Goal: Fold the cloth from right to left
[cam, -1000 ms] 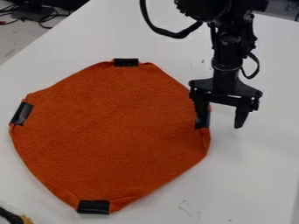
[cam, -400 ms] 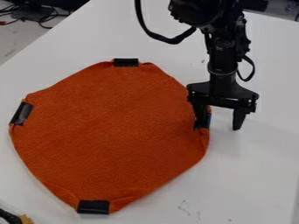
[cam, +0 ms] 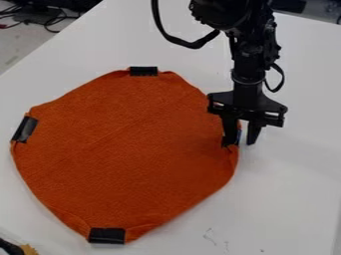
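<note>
The gripper [cam: 241, 142] hangs down at the right edge of the orange cloth [cam: 126, 154]. Its two fingers stand a small gap apart: the left one is over the cloth's right edge, and the right one is just off the cloth. A bit of the cloth's right-hand tab shows between them, mostly hidden by the left finger. The cloth lies spread flat on the white table, with black tape on its top, left and bottom corners.
The white table [cam: 299, 194] surrounds the cloth. A dark object with a yellowish end [cam: 28, 249] pokes in at the bottom left corner. Cables [cam: 53, 20] lie beyond the table's far left edge.
The gripper has shifted slightly left, and its fingers have drawn closer together, the right one moving in toward the cloth's edge. The cloth remains flat.
</note>
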